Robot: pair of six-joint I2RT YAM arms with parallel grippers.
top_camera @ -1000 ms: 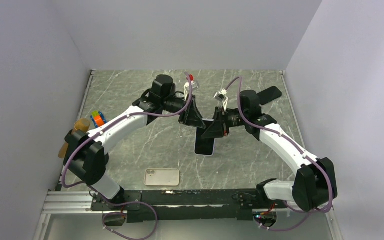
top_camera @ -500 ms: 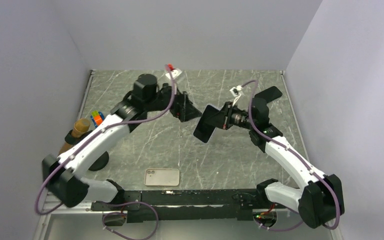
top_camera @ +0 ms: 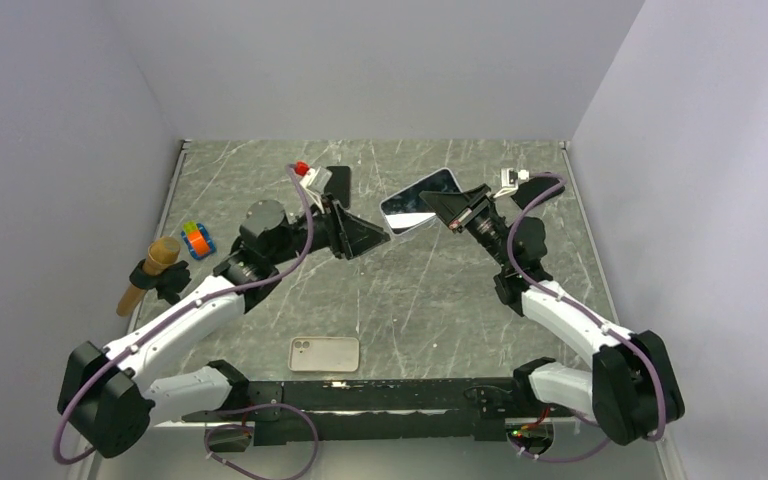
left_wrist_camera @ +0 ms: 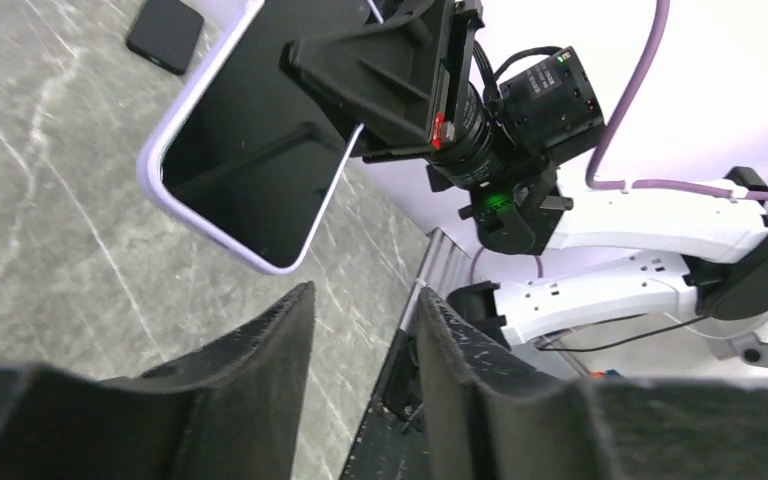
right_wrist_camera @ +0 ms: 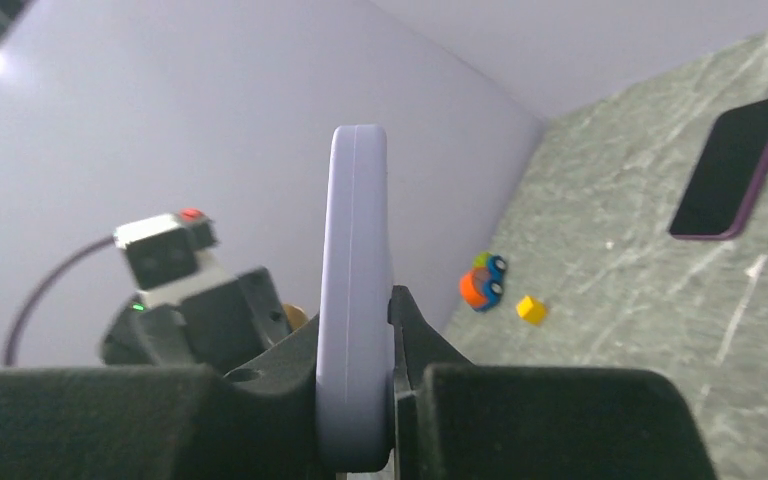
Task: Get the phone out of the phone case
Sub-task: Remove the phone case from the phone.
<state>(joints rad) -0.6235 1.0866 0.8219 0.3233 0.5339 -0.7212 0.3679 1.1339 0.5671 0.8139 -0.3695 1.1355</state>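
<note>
**Two arms, one phone: right gripper clamped, left gripper slack**

The right gripper [top_camera: 447, 205] is closed on one long side of the phone [top_camera: 418, 200] and holds it in the air above the far middle of the marbled table [top_camera: 410, 300]. The dark, glossy screen faces up and toward the left arm. The screen sits inside the rim of a lavender case [right_wrist_camera: 355, 300]. In the right wrist view the case's thick edge stands upright between the two black fingers, which press on its flat faces.

The left gripper [left_wrist_camera: 360, 320] grasps nothing. Its jaws stand a little apart, and it sits just beside the phone on the left without touching it. In its own camera the phone hangs ahead of the fingertips.

A cream phone-shaped slab [top_camera: 324, 353] with a camera cutout lies flat near the front edge, well apart from both grippers. A dark phone [right_wrist_camera: 730, 168] lies flat on the far part of the table. A small multicoloured toy [right_wrist_camera: 482, 280] and a yellow cube [right_wrist_camera: 531, 309] rest near the left edge, and a brown bottle [top_camera: 150, 268] lies beside them.
</note>
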